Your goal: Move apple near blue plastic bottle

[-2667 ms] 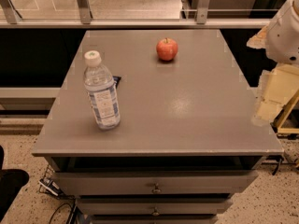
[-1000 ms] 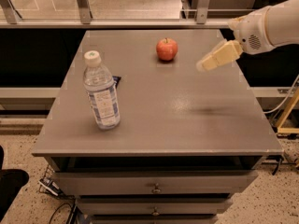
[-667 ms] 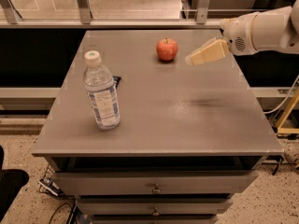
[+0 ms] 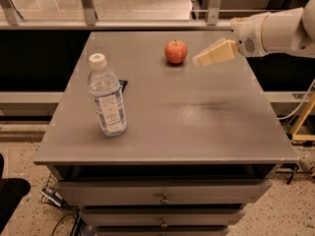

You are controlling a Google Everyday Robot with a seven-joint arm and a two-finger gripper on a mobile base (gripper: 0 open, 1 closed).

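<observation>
Rolling is the risk I weigh first: the apple is round and sits free on the grey table toward its far edge. If my gripper meets it from the side and clips it off-centre, I judge it could roll off toward the back rim before I have any hold. A second hazard waits at the other end of the job (the blue plastic bottle stands upright, tall on a narrow base, near the table's front left): bringing the apple in too low or too fast could tip it over. Whether my gripper is spread or pressed together I cannot tell; it shows only as one pale wedge, with nothing in it that I can see. It hangs above the table just beside the apple, on the camera's right, its tip pointed at the fruit, close but not touching. The apple lies well apart from the bottle, diagonally across the table from it.
</observation>
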